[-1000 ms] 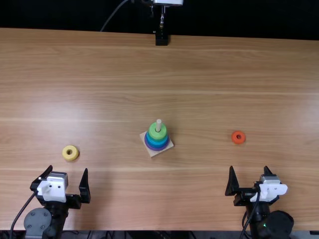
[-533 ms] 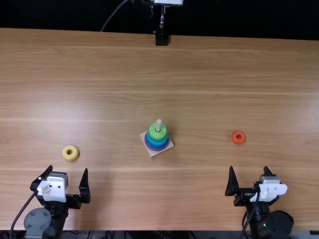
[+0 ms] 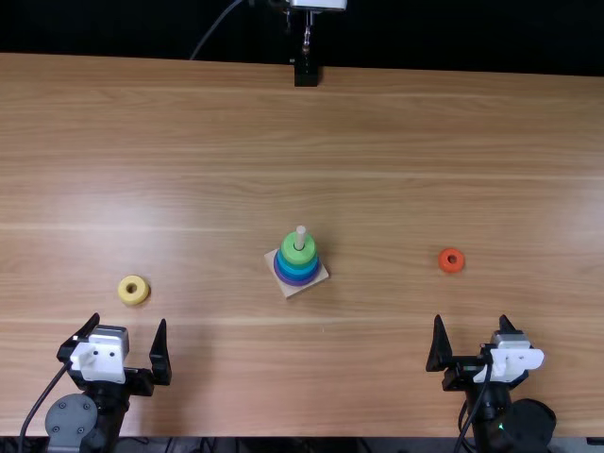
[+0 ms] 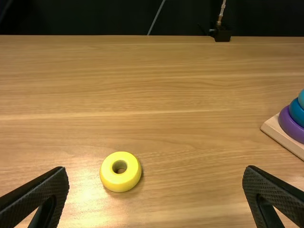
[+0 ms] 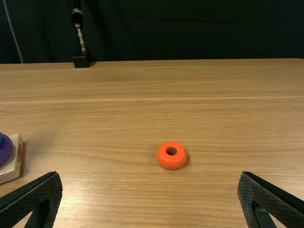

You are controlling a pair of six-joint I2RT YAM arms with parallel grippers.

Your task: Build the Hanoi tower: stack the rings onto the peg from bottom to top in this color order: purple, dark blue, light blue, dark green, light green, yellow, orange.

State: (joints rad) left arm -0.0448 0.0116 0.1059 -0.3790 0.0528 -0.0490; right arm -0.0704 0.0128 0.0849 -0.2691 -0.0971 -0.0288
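"So, what have we got to pick up?"

"Yellow ring (image 4: 119, 184) first, I'd say. It lies flat on the bench (image 3: 226, 377), just beyond the left claw (image 3: 129, 319) and well apart from the base (image 3: 289, 291)."

"And that claw?"

"Released, with nothing in it. Same for the right claw (image 3: 471, 318): spread and empty, with the orange ring (image 5: 172, 163) flat on the bench beyond it."

"How will the yellow one handle?"

"Light and stiff, by my reckoning. It looks smooth and a bit shiny, with rounded sides, so it might squirt away if you pinch too high. Go down around it and take it across its widest part, a finger on each outer side, keeping the hole open for the peg (image 3: 301, 237)."

"Orange the same?"

"Much the same, only it looks smaller, so there's less to hold. Centre it well between the fingers, squeeze gently and keep it level, or it may catch on the peg's tip."

"And the stack?"

"Purple, dark blue and light blue, with green (image 3: 298, 253) on top. The peg's tip stands above them, so yellow should go on next, then orange."
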